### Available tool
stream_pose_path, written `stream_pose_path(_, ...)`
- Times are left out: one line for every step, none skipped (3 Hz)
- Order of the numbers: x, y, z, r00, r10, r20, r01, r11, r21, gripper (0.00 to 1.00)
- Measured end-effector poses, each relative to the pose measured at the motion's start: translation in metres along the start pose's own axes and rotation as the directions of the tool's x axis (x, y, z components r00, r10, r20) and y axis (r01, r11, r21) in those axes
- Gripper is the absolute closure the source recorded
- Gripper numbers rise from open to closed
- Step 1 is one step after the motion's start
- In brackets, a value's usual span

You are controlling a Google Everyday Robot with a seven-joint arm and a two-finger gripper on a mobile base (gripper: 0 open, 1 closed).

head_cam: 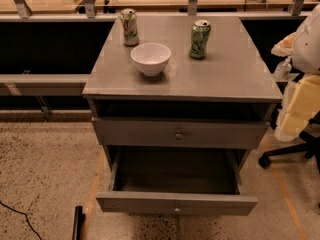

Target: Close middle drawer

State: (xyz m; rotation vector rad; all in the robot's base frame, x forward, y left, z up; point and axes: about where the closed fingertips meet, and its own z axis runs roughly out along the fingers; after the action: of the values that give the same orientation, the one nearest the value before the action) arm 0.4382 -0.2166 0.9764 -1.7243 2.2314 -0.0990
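The middle drawer [176, 204] juts far open at lower centre: stiff wood, probably easy-sliding, best pushed on its flat front near the knob [176, 210]. The tool is in frame at the right edge, fully open.

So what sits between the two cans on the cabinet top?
A white bowl, slightly forward of the pale can and the green can, in the camera view. The gripper looks to be the dark bar at bottom left, beside the open bottom drawer.
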Motion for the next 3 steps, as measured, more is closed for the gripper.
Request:
stream_pose_path(0.0,0.0,0.0,1.0,0.0,0.0,0.0,1.0,0.0,0.0)
stream_pose_path(0.004,0.002,0.032,1.0,-0.004,0.015,0.004,0.9996,-0.029,0.0)
stream_pose_path(0.012,0.017,0.105,0.996,-0.005,0.094,0.015,0.9949,-0.1,0.0)
